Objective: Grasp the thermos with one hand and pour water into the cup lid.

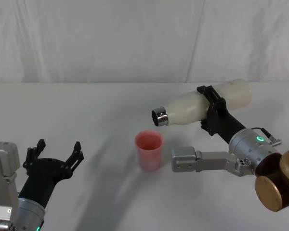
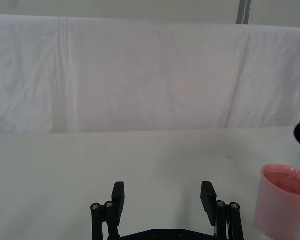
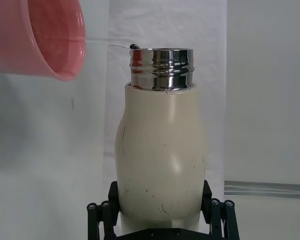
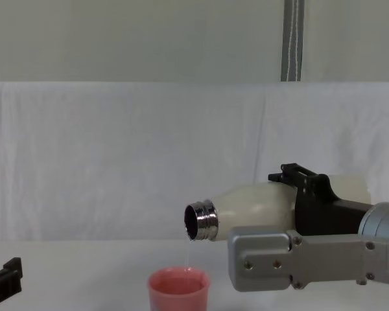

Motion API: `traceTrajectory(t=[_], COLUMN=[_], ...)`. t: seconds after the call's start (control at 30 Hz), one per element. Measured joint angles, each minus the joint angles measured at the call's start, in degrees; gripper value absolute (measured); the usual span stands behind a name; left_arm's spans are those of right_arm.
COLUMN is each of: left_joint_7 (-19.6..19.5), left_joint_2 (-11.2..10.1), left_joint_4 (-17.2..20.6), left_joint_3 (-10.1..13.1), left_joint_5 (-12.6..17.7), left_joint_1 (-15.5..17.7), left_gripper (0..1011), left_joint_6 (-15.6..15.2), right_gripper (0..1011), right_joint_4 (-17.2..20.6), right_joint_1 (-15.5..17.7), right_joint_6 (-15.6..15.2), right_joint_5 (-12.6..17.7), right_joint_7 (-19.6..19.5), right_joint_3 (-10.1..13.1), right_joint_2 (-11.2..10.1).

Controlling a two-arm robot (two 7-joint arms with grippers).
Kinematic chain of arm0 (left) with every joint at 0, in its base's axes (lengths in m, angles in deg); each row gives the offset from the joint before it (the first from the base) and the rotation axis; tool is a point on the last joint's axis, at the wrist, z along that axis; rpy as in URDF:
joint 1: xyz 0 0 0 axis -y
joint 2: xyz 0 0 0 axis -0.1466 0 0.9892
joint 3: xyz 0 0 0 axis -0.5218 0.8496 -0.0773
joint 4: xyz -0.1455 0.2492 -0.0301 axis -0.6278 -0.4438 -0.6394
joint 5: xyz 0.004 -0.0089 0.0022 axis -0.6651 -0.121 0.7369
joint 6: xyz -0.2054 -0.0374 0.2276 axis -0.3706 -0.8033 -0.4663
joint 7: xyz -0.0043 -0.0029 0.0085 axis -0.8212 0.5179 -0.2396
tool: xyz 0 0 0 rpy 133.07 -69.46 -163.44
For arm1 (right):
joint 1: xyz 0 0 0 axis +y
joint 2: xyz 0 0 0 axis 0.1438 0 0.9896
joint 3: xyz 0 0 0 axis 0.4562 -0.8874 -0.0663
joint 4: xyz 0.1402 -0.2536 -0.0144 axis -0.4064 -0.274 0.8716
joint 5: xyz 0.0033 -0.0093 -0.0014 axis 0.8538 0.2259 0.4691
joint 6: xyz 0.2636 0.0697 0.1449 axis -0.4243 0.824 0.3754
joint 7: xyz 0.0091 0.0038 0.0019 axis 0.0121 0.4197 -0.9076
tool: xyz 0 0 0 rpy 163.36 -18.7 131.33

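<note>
One thermos (image 1: 202,108) — cream-white, with a shiny threaded silver neck — lies tipped nearly level in the air, the right tool (image 1: 213,109) clamped round its body. Its mouth hangs above the one pink cup lid on the white desk (image 1: 86,110). A thin thread of water (image 4: 189,254) is barely visible. The left tool (image 1: 55,155) rests low at the left, fingers apart.

The head view looks down from above at the cup lid on the tabletop (image 1: 101,110). The chest view looks across from low down, with the cup lid near. Each wrist view sits close behind its own gripper. All four views share the cup lid.
</note>
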Motion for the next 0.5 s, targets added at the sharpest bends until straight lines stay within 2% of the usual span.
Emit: traceTrajectory(t=[0.5], left_joint_7=[0.00], left_joint_2=[0.00], left_joint_4=[0.00], left_joint_3=[0.00], left_joint_5=[0.00], left_joint_1=[0.00], left_gripper=[1001], left_joint_6=[0.00], right_gripper=[951], right_joint_4=[0.00], right_joint_1=[-0.26], right_joint_6=[-0.09], right_joint_5=[0.00], right_joint_7=[0.05], right_joint_3=[0.41], right_joint_2=[-0.21])
